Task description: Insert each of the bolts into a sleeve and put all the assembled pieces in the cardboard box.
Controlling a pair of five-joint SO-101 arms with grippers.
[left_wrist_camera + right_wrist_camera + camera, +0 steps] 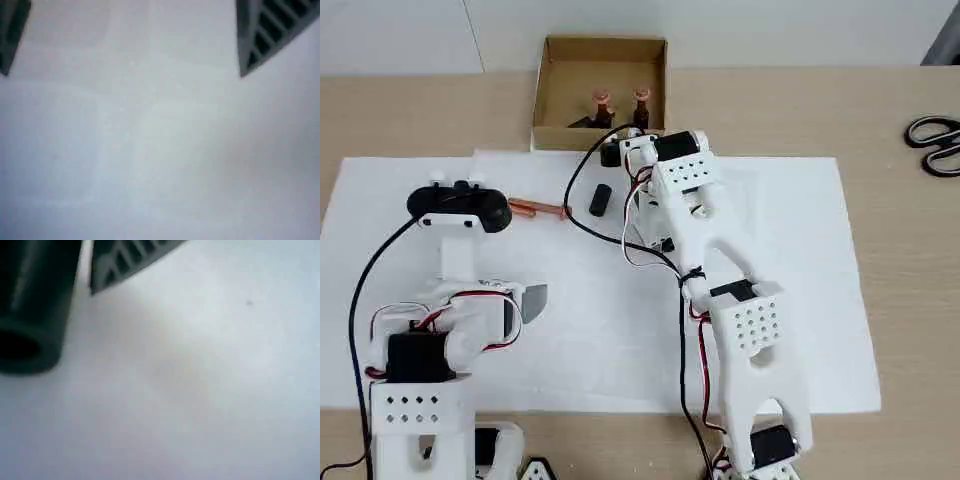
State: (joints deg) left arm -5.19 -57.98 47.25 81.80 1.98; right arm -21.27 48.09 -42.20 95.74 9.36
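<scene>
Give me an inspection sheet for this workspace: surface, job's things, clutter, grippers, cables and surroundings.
Surface: wooden table, white sheet on it.
Job's things: cardboard box holds two assembled pieces; two bolts and a loose sleeve lie on the sheet; a second sleeve sits by the right gripper.
Clutter: scissors near the table's edge.
Grippers: left gripper open over bare sheet; right gripper near the box front.
Cables: black cable loops across the sheet beside the loose sleeve.
Surroundings: pale surface behind the table, a dark object at the top right corner.
</scene>
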